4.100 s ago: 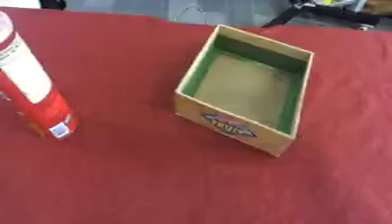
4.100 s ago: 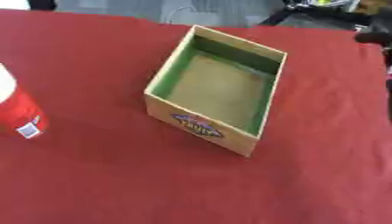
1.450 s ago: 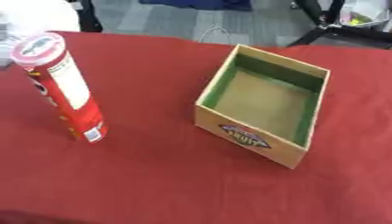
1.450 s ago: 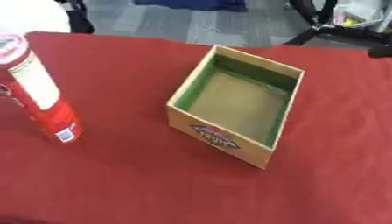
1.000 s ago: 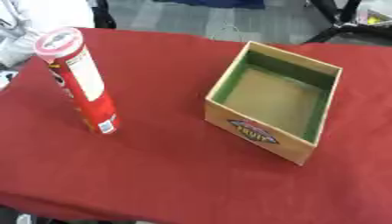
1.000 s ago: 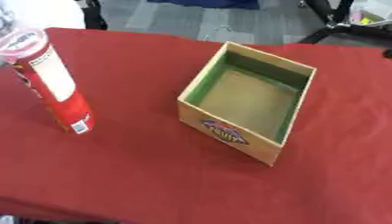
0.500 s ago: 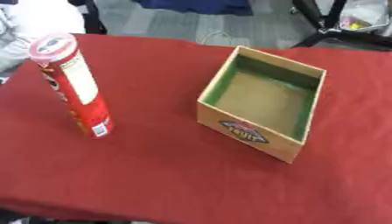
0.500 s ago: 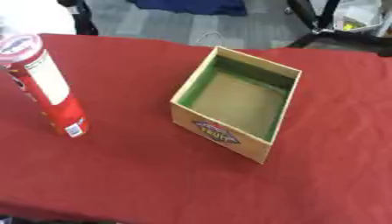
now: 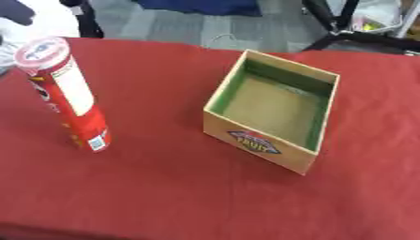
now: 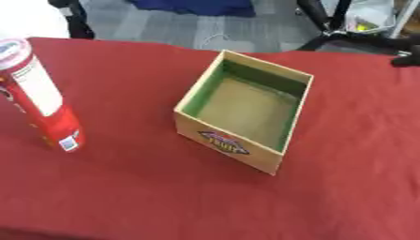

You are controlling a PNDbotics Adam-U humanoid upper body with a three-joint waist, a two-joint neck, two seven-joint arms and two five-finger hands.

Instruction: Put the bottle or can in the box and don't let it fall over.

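We see a worktop (image 9: 180, 197) under a red cloth, with grey floor (image 9: 172, 26) behind it. A tall red tube can (image 9: 65, 96) stands upright on the left, well apart from the open cardboard box with green inside walls (image 9: 275, 110). Only the right eye view shows something dark at the right edge (image 10: 408, 60); we cannot tell if it is a robot hand. No robot hand shows clearly.

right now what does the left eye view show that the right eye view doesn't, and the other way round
Only the left eye view shows the tall red can whole, lid included. Only the right eye view shows a dark shape at its right edge over the cloth, possibly part of the robot's right arm; the can's top is cut off there. Both show the can standing upright on the red tablecloth, left of the empty green-lined cardboard box, apart from it.
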